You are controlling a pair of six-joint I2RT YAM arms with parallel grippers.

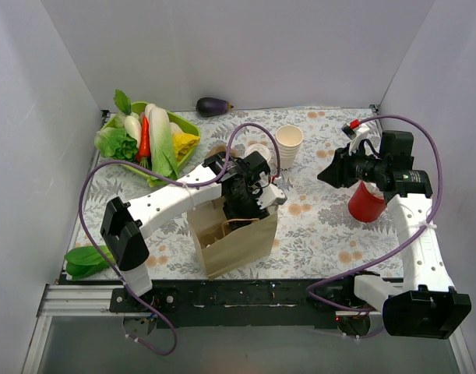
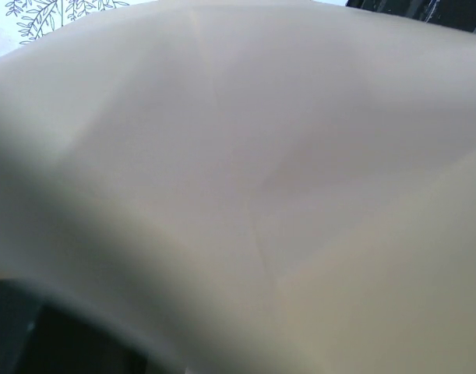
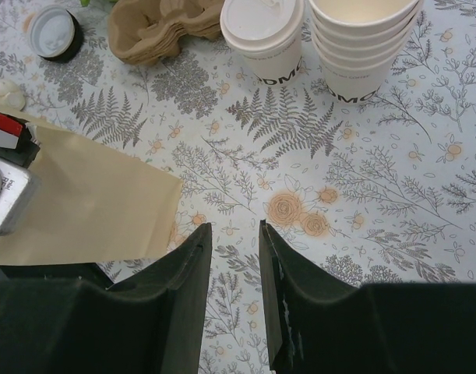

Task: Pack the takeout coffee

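cream paper takeout coffee, smooth round lid, stands beside stacked cups.

I get soft, even white light with faint shadows. My left wrist view is all blur, close against the paper bag; my right wrist view shows the takeout coffee crisply.

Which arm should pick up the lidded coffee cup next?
Left. The right claw is open, empty and faces the lidded cup but is parked, while the left arm is at work down at the paper bag.
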